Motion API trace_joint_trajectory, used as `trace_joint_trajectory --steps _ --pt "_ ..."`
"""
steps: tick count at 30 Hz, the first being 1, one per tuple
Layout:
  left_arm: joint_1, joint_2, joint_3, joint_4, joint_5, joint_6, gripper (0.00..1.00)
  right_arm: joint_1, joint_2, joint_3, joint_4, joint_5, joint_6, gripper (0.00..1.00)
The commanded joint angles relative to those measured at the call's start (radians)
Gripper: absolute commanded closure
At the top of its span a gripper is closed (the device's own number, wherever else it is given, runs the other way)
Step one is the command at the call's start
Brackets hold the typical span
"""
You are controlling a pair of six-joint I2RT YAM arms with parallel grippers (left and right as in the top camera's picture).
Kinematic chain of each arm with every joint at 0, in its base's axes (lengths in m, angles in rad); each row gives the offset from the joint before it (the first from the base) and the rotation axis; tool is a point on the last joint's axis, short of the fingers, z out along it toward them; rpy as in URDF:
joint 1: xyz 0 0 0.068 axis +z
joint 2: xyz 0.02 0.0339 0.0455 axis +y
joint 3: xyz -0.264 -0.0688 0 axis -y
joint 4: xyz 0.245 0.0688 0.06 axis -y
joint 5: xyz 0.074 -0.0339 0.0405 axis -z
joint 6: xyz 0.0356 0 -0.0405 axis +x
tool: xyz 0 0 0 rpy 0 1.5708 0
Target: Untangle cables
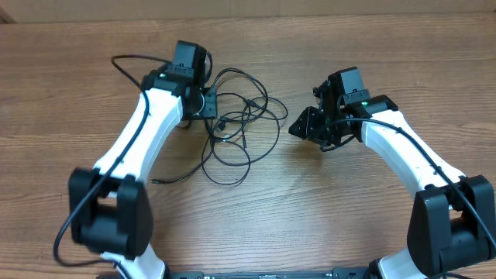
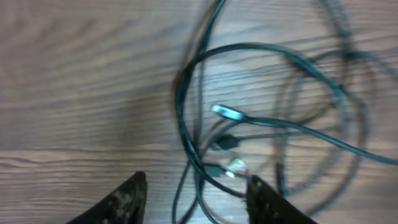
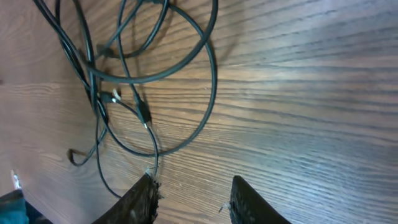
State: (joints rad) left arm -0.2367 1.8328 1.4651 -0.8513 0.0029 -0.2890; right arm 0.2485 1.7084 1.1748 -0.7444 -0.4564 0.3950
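Wide bare desk (image 1: 310, 225) toward the near side and between the two arms. Less room at the far edge, near behind the left hand (image 1: 208, 103).

In the middle, a little to the left, the cables (image 1: 229, 124): thin black cords in loose loops, crossing over each other, flat on the wood. One free end (image 1: 159, 180) stretched out to the near left. Inside the knot a silver-tipped plug (image 2: 227, 113), with two other small plugs just below it.

Left hand at the far left rim of the tangle, half open. Some strands across the gap between its fingers (image 2: 134, 199), nothing pinched.

Right hand (image 1: 304, 124) just beside the right loops, apart from them. Also open, holding nothing, with one cord tip close to a finger (image 3: 144, 198).

White left arm over the desk to the left of the tangle.
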Motion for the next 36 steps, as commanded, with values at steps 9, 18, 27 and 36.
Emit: trace_joint_trajectory --steps 9,18,27,36 --pt "0.031 0.212 0.003 0.124 0.026 -0.068 0.55 -0.002 -0.024 0.023 0.005 0.011 -0.011 0.64" --pt "0.031 0.26 0.003 0.146 0.031 -0.108 0.81 -0.002 -0.024 0.023 0.005 0.019 -0.011 0.63" --pt "0.031 0.246 0.072 0.101 0.03 -0.111 0.96 -0.002 -0.024 0.023 0.017 0.037 -0.011 0.63" --pt "0.023 0.199 0.227 -0.057 0.025 -0.04 0.96 -0.002 -0.026 0.025 0.017 -0.01 -0.043 0.68"
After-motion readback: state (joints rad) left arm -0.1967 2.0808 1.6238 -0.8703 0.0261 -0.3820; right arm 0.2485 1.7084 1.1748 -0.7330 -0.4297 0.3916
